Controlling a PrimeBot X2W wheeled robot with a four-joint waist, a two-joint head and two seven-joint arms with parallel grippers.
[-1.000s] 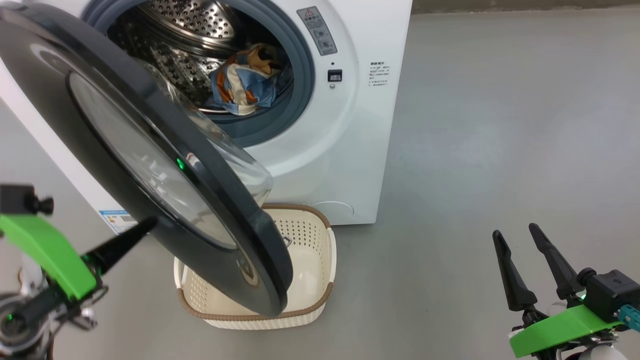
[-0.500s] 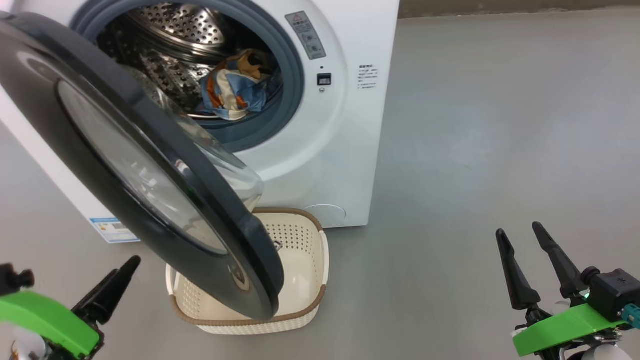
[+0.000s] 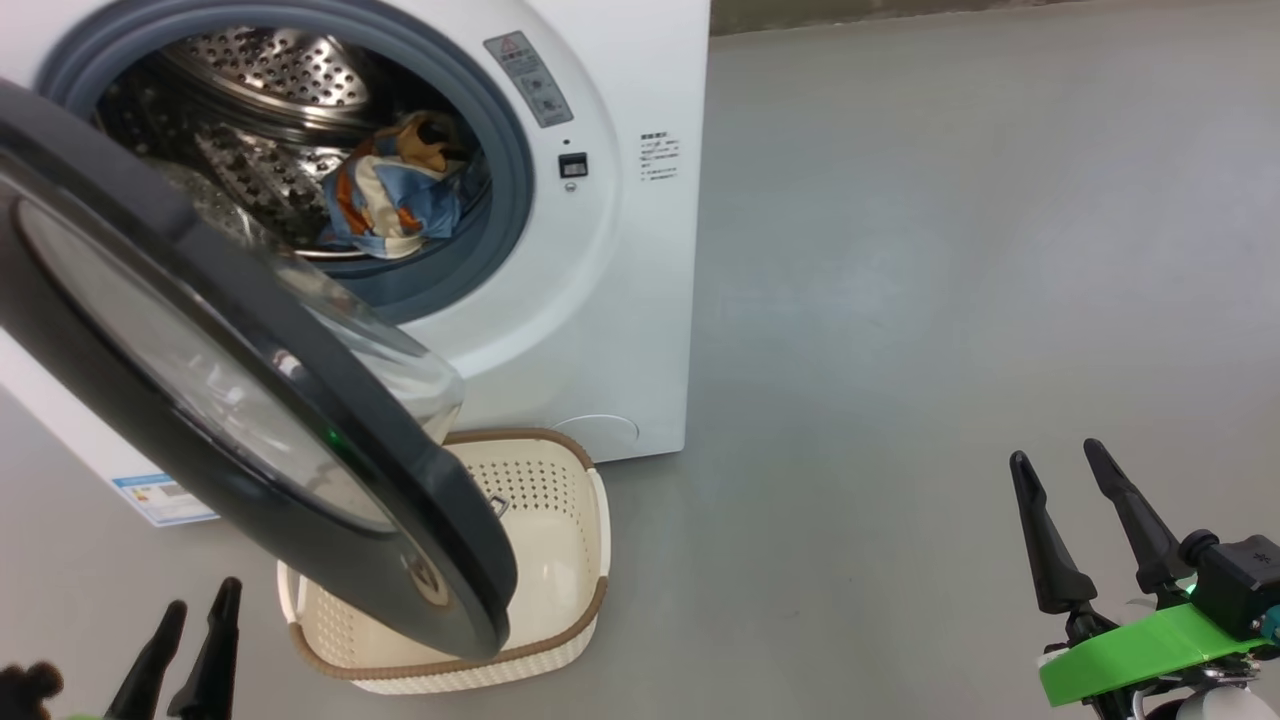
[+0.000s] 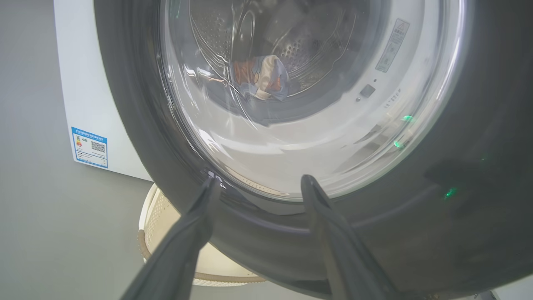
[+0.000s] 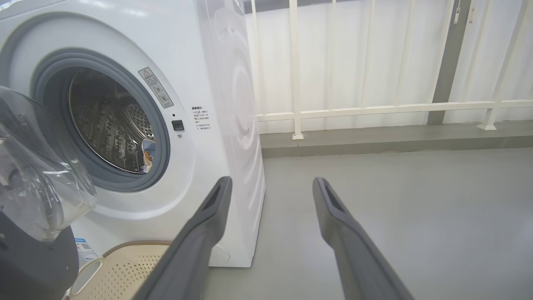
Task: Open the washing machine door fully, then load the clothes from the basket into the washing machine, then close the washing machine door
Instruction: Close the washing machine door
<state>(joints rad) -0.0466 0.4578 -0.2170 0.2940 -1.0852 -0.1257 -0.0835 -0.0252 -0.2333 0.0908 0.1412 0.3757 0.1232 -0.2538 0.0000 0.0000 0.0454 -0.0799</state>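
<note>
The white washing machine [image 3: 620, 300] stands at the upper left. Its glossy black door [image 3: 440, 540] is partly open and hangs out over the cream basket [image 3: 590, 610], which looks empty where its inside shows. The blue-and-orange clothes [image 3: 395, 195] lie in the steel drum; in the left wrist view the clothes [image 4: 260, 79] show through the door [image 4: 416, 233] glass. My left gripper [image 3: 205, 594] is open at the lower left, low and apart from the door; its own camera shows the left gripper [image 4: 260, 178] pointing at the door's lower rim. My right gripper [image 3: 1055, 452] is open and holds nothing, far right over the floor.
Grey floor spreads to the right of the machine. A white railing [image 5: 374, 110] on a raised kerb runs behind it. A blue label [image 4: 89, 146] sits low on the machine's side. The basket [image 5: 120, 266] stands right against the machine's foot.
My left gripper has opened and drawn back down and away from the door's outer face, which its finger was touching. The camera has turned, shifting the whole scene left. The right gripper is unchanged.
</note>
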